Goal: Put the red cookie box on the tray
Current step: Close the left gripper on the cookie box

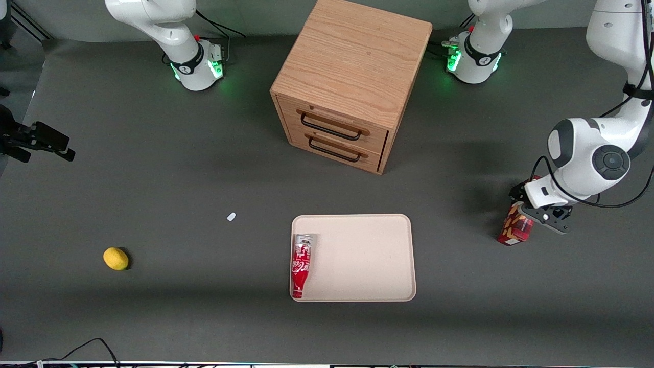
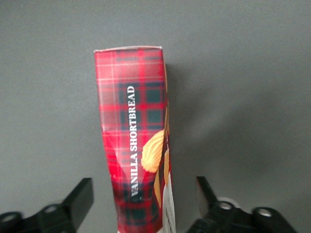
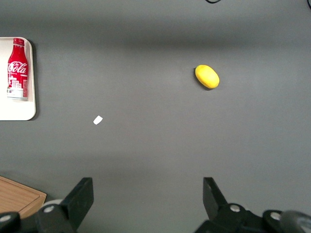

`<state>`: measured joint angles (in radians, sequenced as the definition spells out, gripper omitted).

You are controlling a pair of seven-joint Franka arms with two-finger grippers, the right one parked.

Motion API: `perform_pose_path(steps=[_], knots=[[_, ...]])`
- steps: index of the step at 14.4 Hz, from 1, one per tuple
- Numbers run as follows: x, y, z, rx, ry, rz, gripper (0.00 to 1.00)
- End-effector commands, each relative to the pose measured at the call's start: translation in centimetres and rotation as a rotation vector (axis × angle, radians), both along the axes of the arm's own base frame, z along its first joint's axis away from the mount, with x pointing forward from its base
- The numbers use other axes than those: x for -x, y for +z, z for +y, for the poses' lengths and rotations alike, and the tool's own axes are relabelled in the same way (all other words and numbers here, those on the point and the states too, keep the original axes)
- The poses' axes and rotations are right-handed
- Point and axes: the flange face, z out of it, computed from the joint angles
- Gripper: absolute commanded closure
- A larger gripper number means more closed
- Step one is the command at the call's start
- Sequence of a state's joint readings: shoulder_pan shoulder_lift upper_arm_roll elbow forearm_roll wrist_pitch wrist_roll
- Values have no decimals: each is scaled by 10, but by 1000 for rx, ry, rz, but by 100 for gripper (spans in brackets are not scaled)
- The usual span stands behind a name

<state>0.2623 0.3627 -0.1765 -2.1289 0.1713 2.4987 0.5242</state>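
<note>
The red cookie box (image 1: 515, 231) lies on the dark table toward the working arm's end, apart from the tray; its tartan side reads "VANILLA SHORTBREAD" (image 2: 138, 136). My left gripper (image 1: 529, 214) hangs over the end of the box that is farther from the front camera. In the left wrist view the gripper (image 2: 143, 194) is open, with one black finger (image 2: 80, 196) on each side of the box and a gap between each finger and the carton. The pale beige tray (image 1: 368, 255) lies in the middle of the table, nearer the front camera than the cabinet.
A red Coca-Cola bottle (image 1: 301, 266) lies in the tray along the rim toward the parked arm. A wooden drawer cabinet (image 1: 352, 87) stands farther back. A yellow lemon (image 1: 116, 258) and a small white scrap (image 1: 231, 216) lie toward the parked arm's end.
</note>
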Motion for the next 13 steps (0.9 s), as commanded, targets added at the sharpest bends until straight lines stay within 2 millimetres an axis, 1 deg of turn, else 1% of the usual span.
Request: perform_pose_path(steps=[1,2,4,5,8,10,11,12,13], knots=[[3,-8,-1,-11,-20,-7,28],[4,-9,-1,-11,-20,-5,48],[3,-9,-4,-11,-25,-1,98],[4,-9,-5,-12,-24,5,100],[2,-7,-6,-13,-16,6,100],[3,-8,6,-19,-1,9,100],[2,-6,6,-20,-4,6,100],[1,-1,7,-20,3,-3,100],[-2,9,8,-23,8,-6,100]])
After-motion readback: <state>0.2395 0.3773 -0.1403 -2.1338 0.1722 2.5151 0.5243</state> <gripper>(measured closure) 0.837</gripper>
